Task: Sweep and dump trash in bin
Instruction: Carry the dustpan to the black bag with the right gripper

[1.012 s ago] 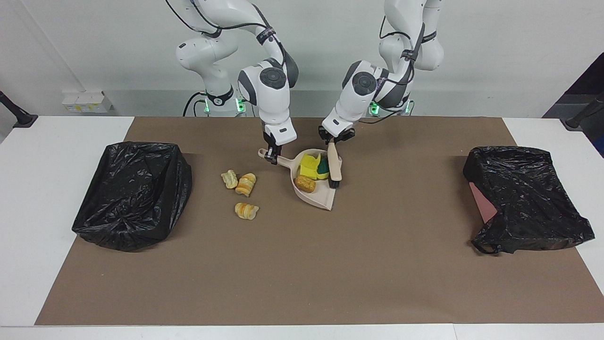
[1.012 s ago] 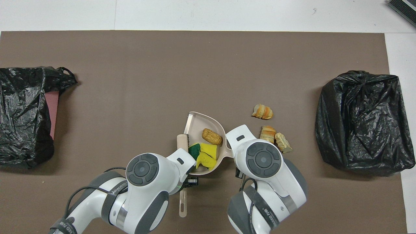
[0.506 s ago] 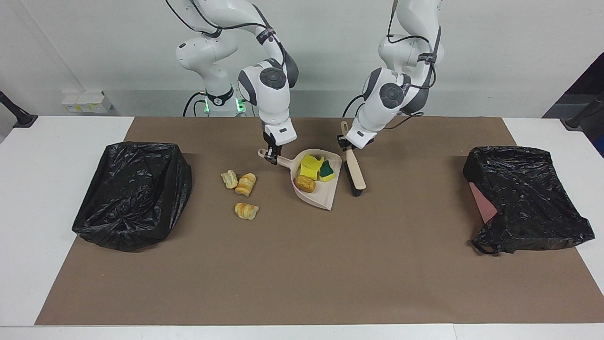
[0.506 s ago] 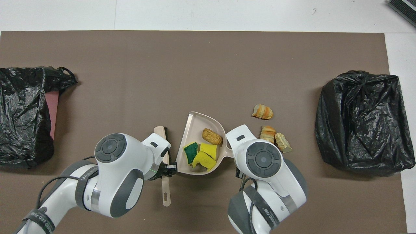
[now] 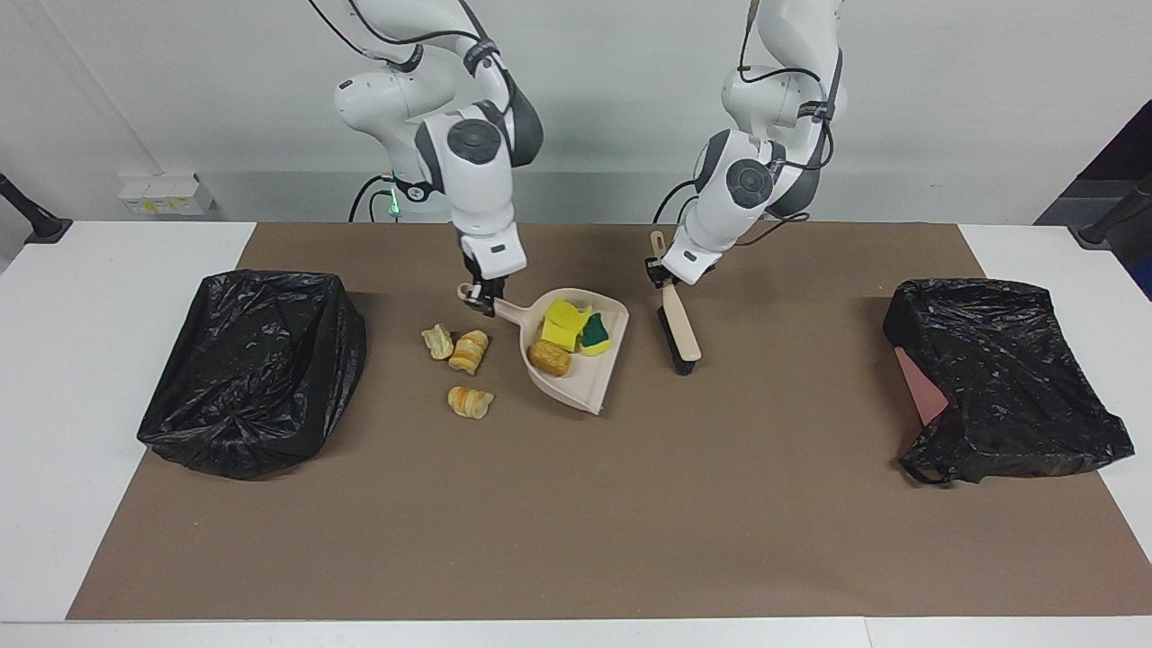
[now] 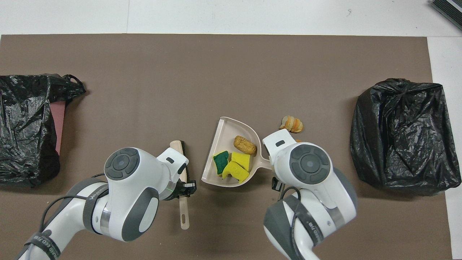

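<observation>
My right gripper (image 5: 482, 301) is shut on the handle of the beige dustpan (image 5: 585, 382), which also shows in the overhead view (image 6: 224, 131). In the pan lie yellow sponge bits (image 5: 562, 326), a green sponge bit (image 5: 595, 333) and a golden-brown lump (image 5: 549, 358). Three striped bread-like pieces (image 5: 469, 351) lie on the mat beside the pan, toward the right arm's end. One bread-like piece (image 6: 291, 124) shows in the overhead view; my right arm hides the others. My left gripper (image 5: 662, 277) is shut on the handle of the beige-handled brush (image 5: 680, 335), whose head rests on the mat beside the pan.
A bin lined with a black bag (image 5: 252, 369) stands at the right arm's end of the brown mat (image 5: 576, 504). A second black-bagged bin (image 5: 1008, 378) stands at the left arm's end. The white table (image 5: 81, 315) borders the mat.
The left gripper drew the brush out of the pan toward the left arm's end. The right gripper then shifted the loaded dustpan toward the bread-like pieces.
</observation>
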